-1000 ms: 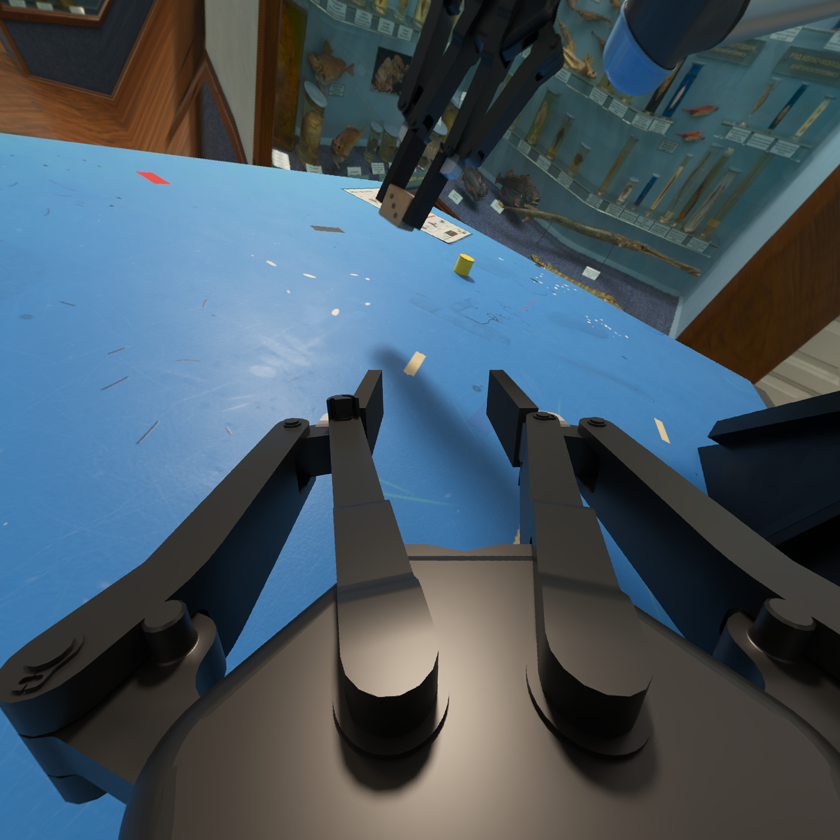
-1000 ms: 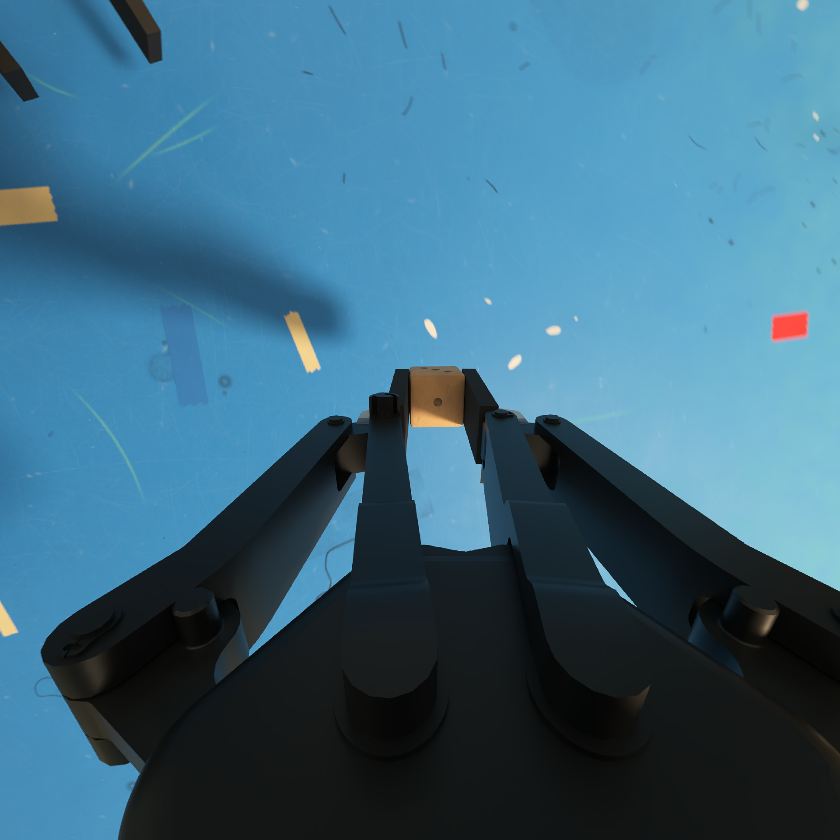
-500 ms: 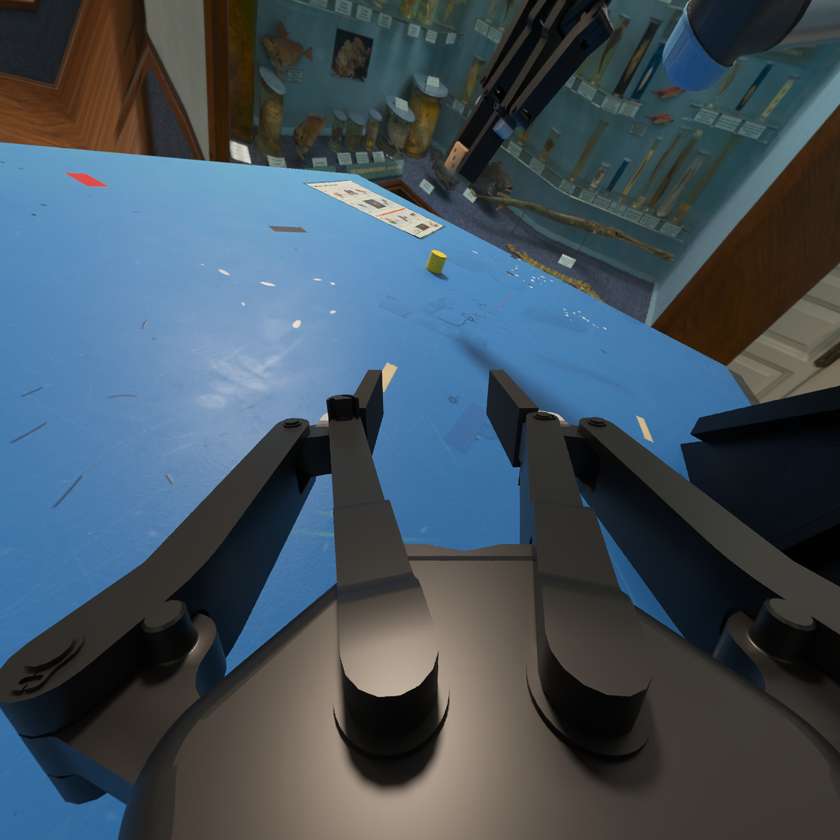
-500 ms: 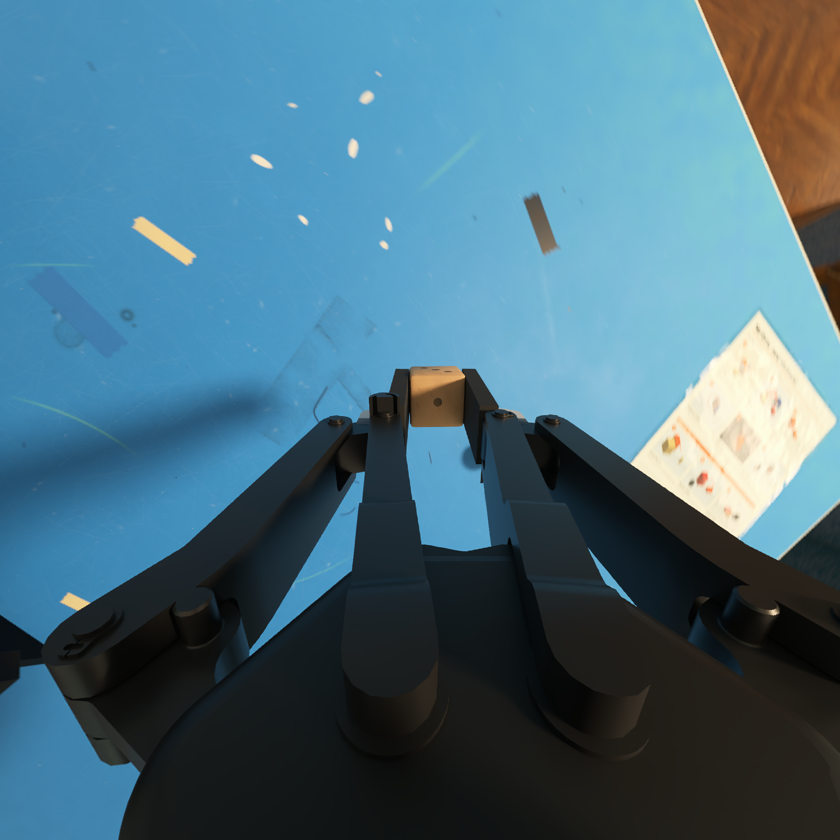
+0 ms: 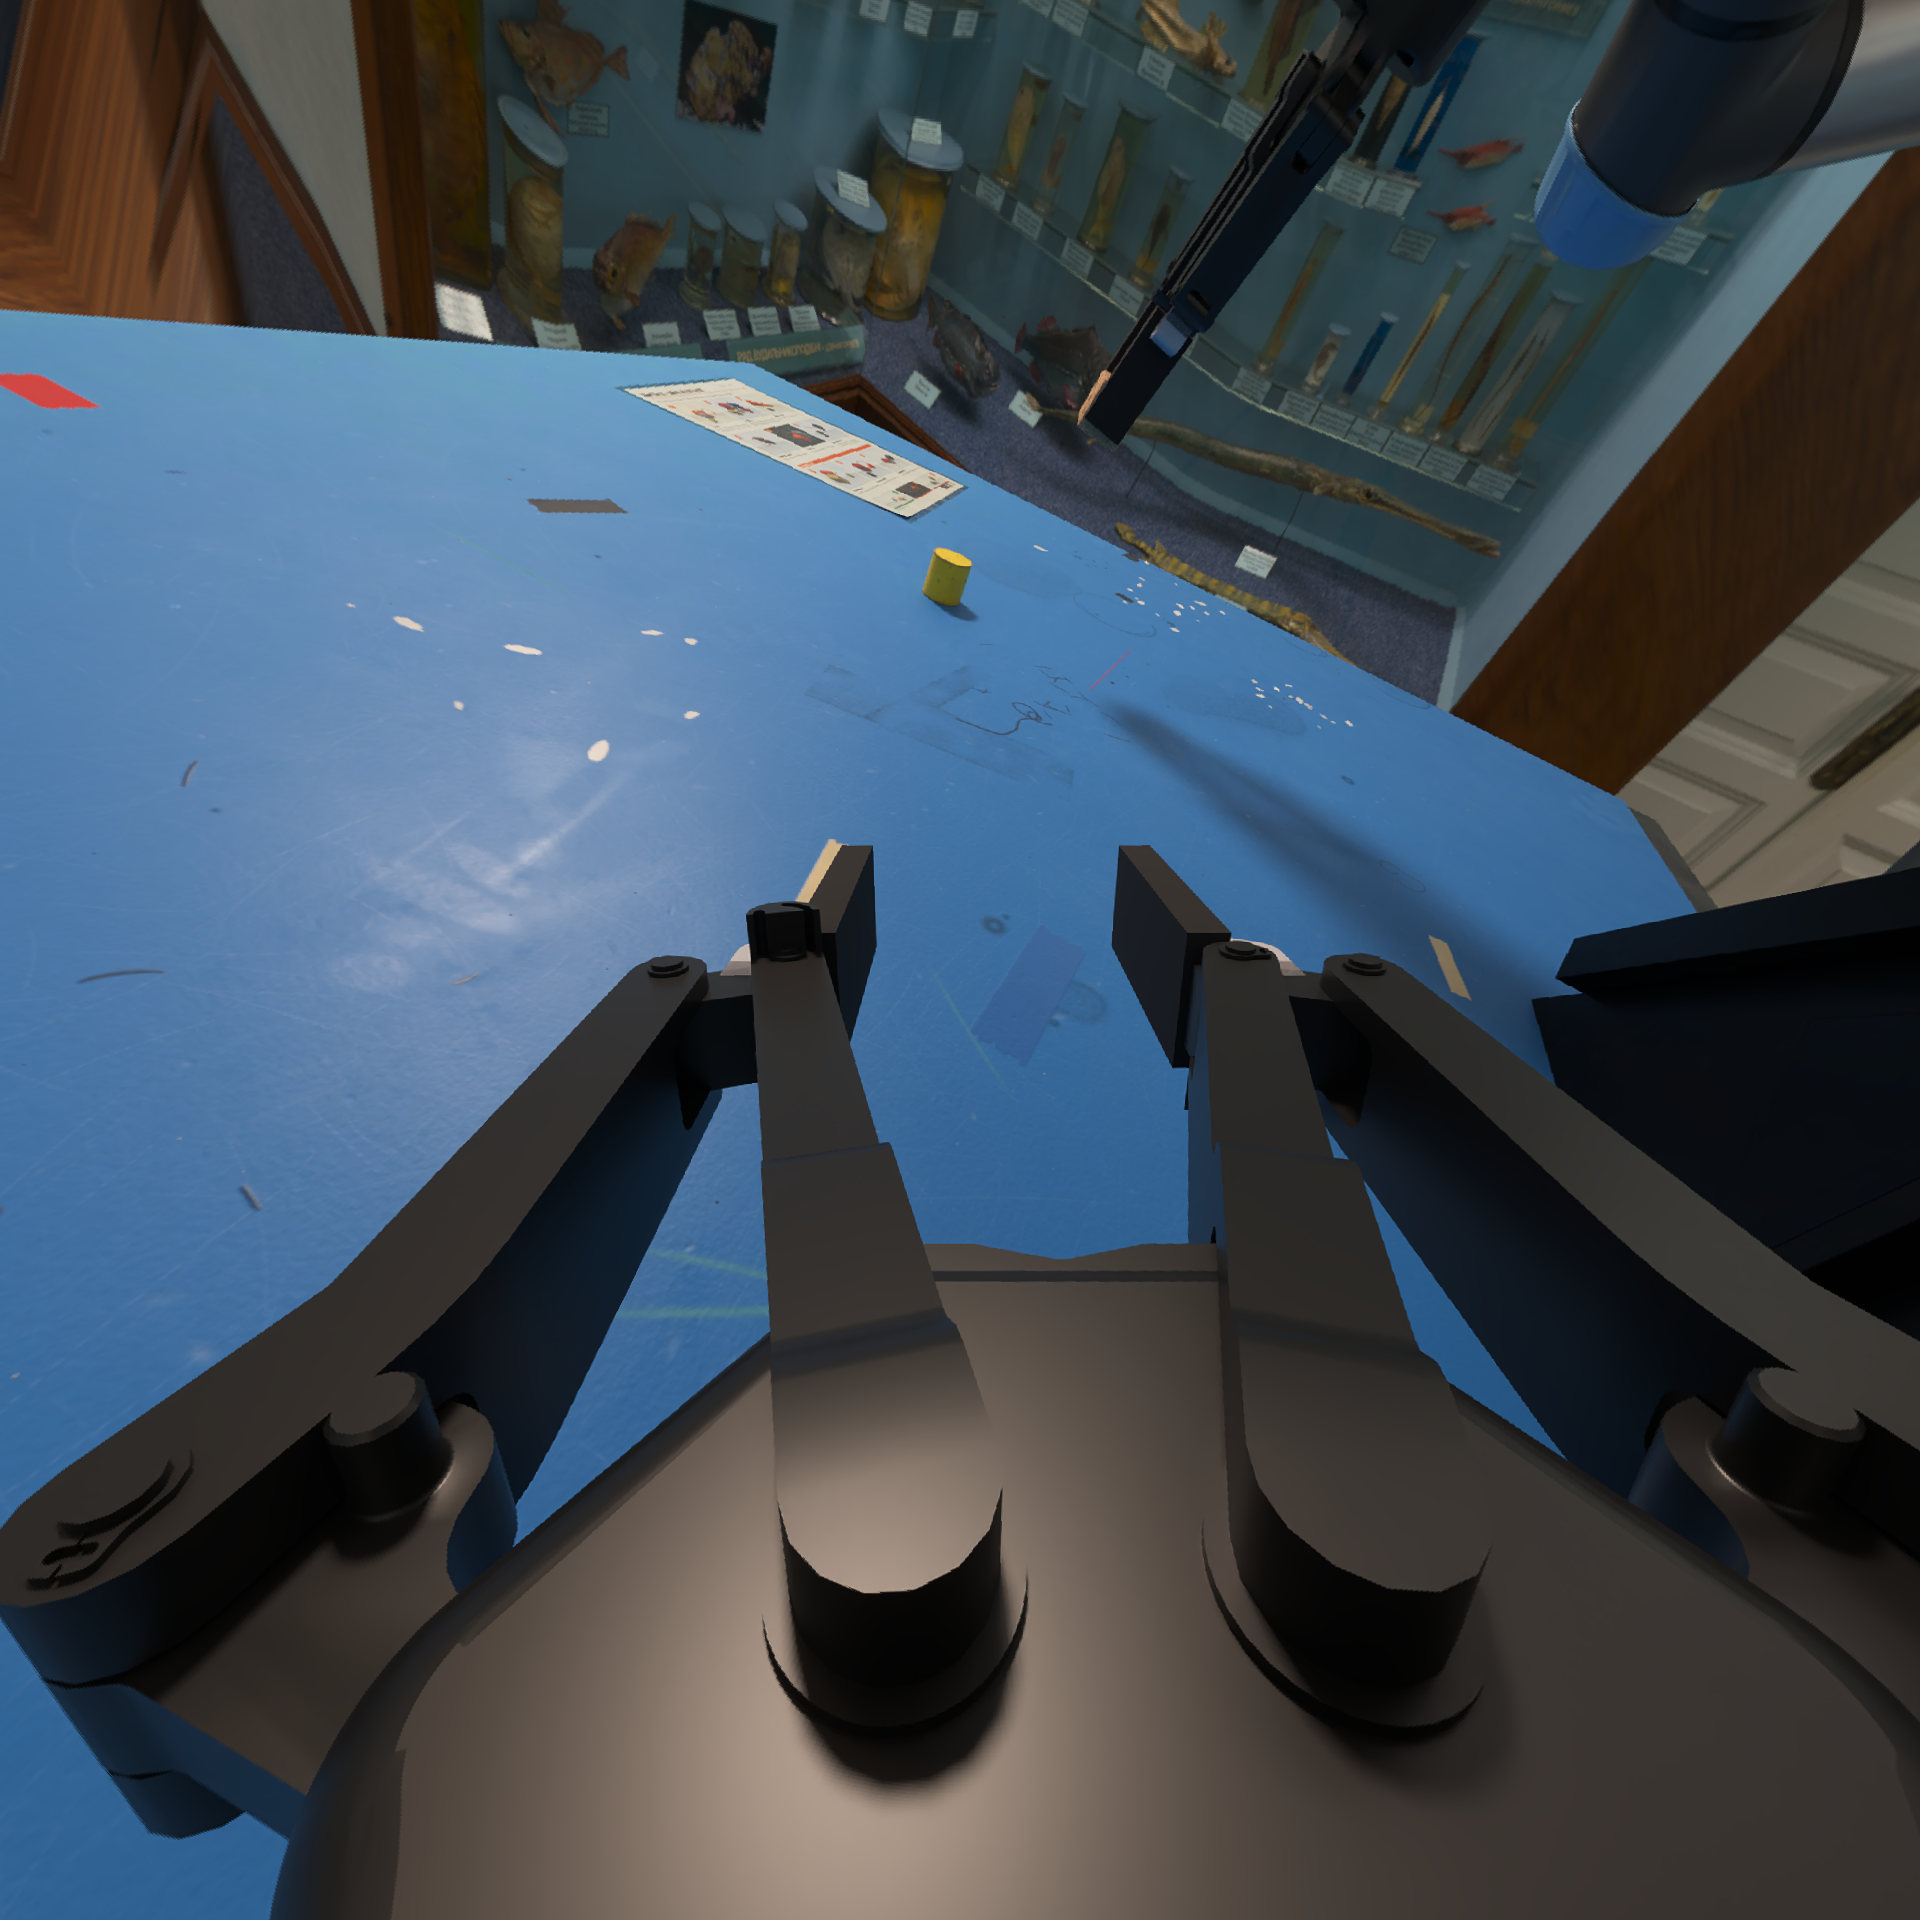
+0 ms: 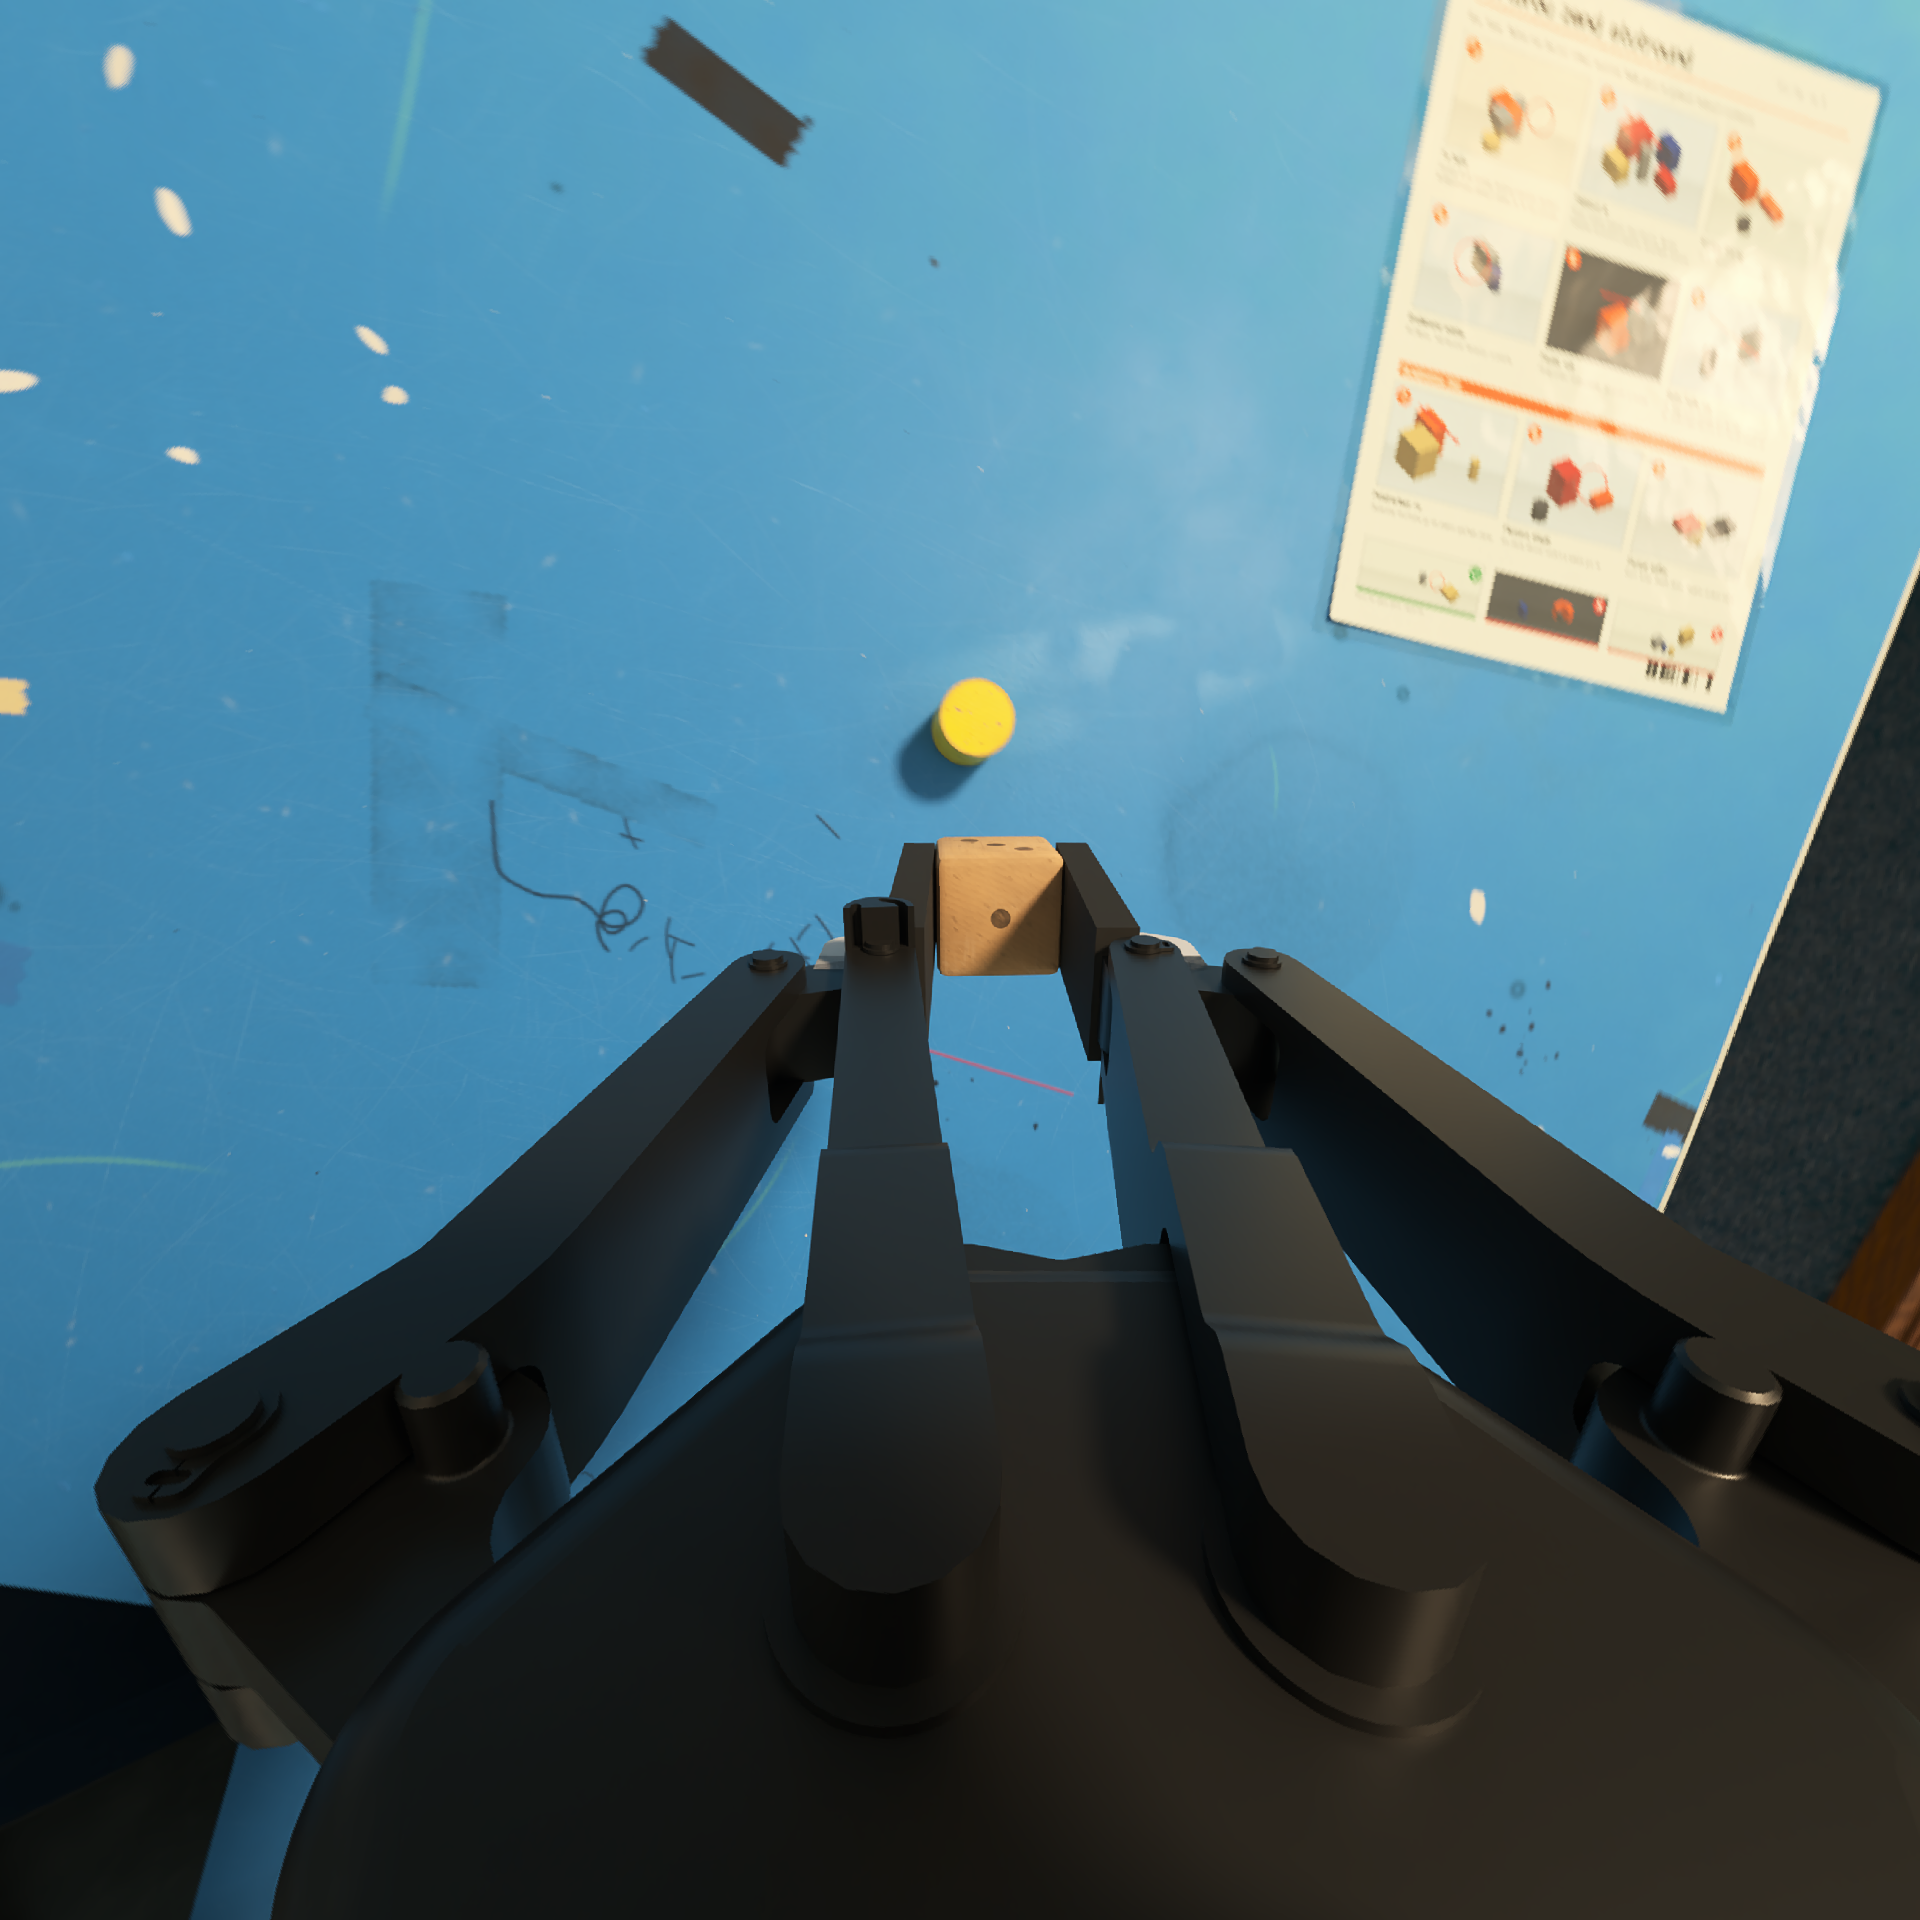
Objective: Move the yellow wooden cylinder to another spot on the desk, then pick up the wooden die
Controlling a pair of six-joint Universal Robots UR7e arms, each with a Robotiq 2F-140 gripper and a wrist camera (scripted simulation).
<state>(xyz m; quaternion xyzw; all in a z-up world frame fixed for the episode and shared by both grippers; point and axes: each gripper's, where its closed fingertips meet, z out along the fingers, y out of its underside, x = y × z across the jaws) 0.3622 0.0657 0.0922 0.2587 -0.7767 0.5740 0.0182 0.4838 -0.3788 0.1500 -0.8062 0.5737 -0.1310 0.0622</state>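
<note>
My right gripper is shut on the wooden die and holds it high above the blue desk. The yellow wooden cylinder stands upright on the desk, just beyond the die in the right wrist view. In the left wrist view the cylinder stands far off near the desk's far edge, and the right gripper hangs in the air beyond it with a sliver of the die showing. My left gripper is open and empty, low over the desk.
A printed sheet lies flat near the desk's edge, also in the left wrist view. Tape scraps and white specks mark the desk. The desk edge runs at the right. A dark arm base sits at the right.
My right gripper has carried the die up and away toward the desk's far edge, so the cylinder and the sheet have come into its view. The left gripper stays open and has shifted slightly.
</note>
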